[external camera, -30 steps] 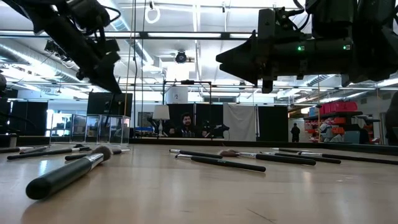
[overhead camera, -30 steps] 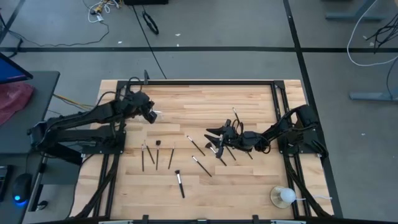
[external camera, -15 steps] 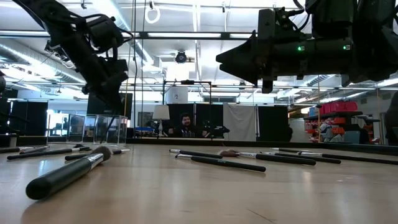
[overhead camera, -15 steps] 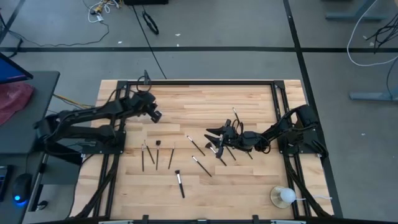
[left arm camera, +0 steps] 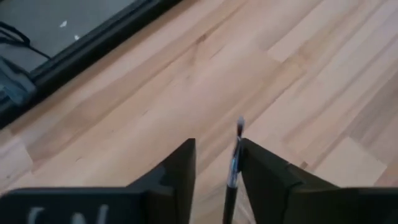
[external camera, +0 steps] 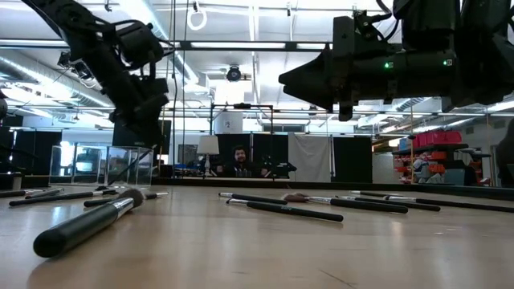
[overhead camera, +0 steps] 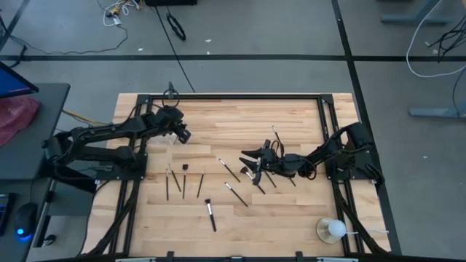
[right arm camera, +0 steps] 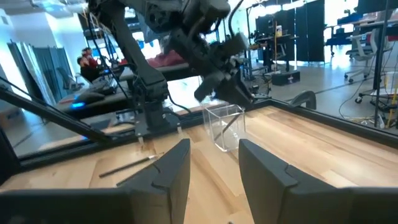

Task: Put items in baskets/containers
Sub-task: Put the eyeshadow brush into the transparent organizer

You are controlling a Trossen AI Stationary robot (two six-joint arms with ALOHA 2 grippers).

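The left gripper (overhead camera: 183, 135) hangs over the table's (overhead camera: 291, 211) ten o'clock area with its fingers (left arm camera: 180, 171) opening to let go of a thin brush (left arm camera: 234, 163); the brush runs between the two fingers and its end sticks out past their tips. In the low view that gripper (external camera: 144, 112) hovers right above the clear holder (external camera: 130, 164), and the right wrist view shows the holder (right arm camera: 225, 126) standing upright on the wood. The right gripper (overhead camera: 247, 156) floats near the table's middle, fingers (right arm camera: 171, 165) apart and holding nothing, above a scatter of loose brushes (overhead camera: 251, 173). More brushes (overhead camera: 182, 180) lie flat towards seven o'clock, one (overhead camera: 210, 214) further towards six. A white ball on a dish (overhead camera: 333, 230) sits at the four o'clock corner. A person (external camera: 238, 160) shows far beyond the table
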